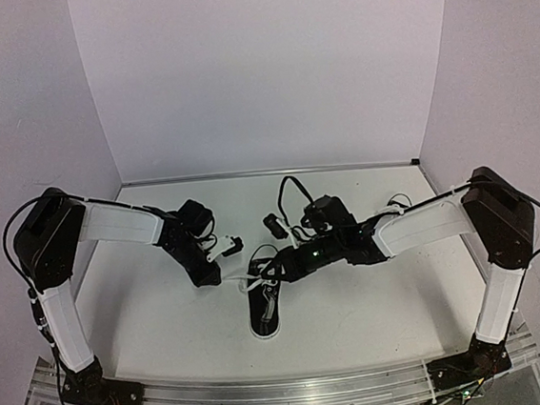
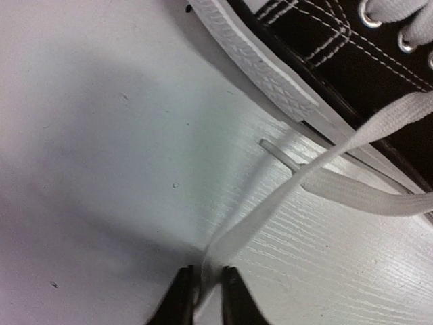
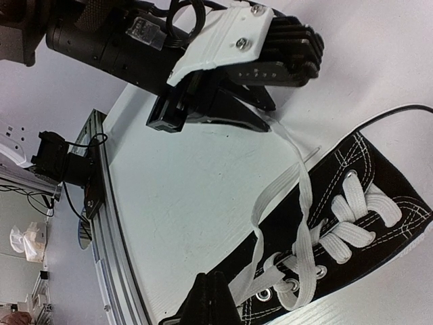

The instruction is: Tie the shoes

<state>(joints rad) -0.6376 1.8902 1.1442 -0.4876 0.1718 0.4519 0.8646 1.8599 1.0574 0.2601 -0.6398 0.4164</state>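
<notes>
One black sneaker [image 1: 264, 310] with a white sole lies mid-table, toe toward the back; it also shows in the left wrist view [image 2: 352, 61] and the right wrist view [image 3: 379, 196]. The second shoe is out of view. My left gripper [image 1: 223, 274] [image 2: 203, 298] is shut on a white lace [image 2: 284, 196] that runs slack up to the shoe's eyelets. In the right wrist view the left gripper [image 3: 269, 116] pinches that lace's end. My right gripper [image 1: 275, 271] [image 3: 220, 294] is shut over the shoe's side, with the other lace strand [image 3: 260, 230] leading into its fingertips.
An aluminium rail [image 1: 288, 392] runs along the near table edge, also in the right wrist view [image 3: 101, 203]. White walls close the back and both sides. Black cables [image 1: 292, 186] loop above the right wrist.
</notes>
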